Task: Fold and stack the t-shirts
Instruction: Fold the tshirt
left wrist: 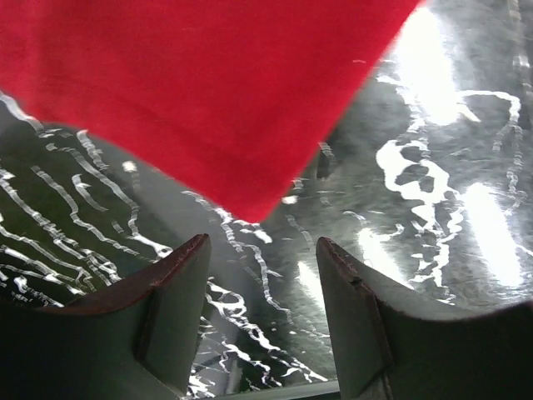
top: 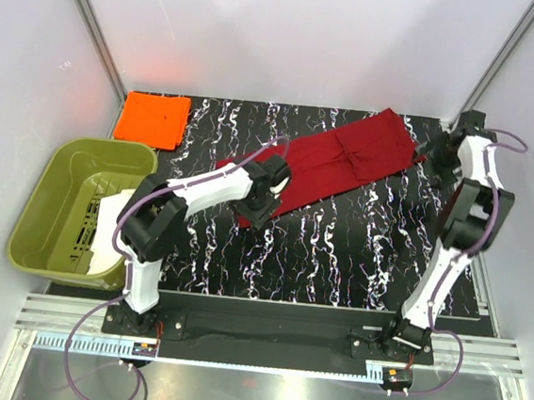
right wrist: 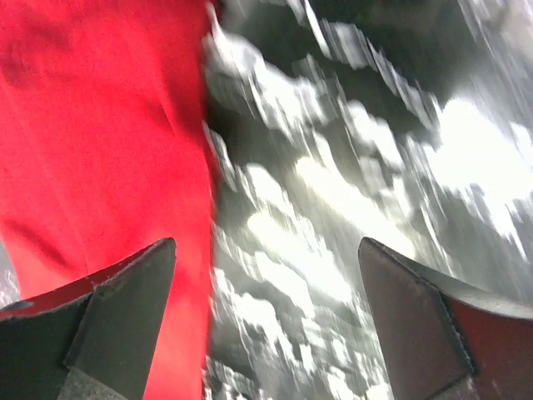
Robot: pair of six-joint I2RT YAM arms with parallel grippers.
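Note:
The dark red t-shirt (top: 332, 164) lies as a long folded strip, running diagonally from the table's middle to the back right. Its near-left corner (left wrist: 258, 204) lies just ahead of my left gripper (left wrist: 262, 250), which hovers low over the table, open and empty. In the top view the left gripper (top: 256, 210) is at that lower end of the strip. My right gripper (top: 438, 163) is beside the strip's far right end, wide open and empty. The red cloth edge (right wrist: 125, 167) runs under its left finger (right wrist: 125, 317). The orange t-shirt (top: 152, 118) lies folded at the back left corner.
An olive-green tub (top: 56, 180) stands off the table's left edge with something white (top: 108, 232) inside it. The black marbled tabletop (top: 337, 254) is bounded by white walls at the back and sides. Both arm bases sit along the near edge.

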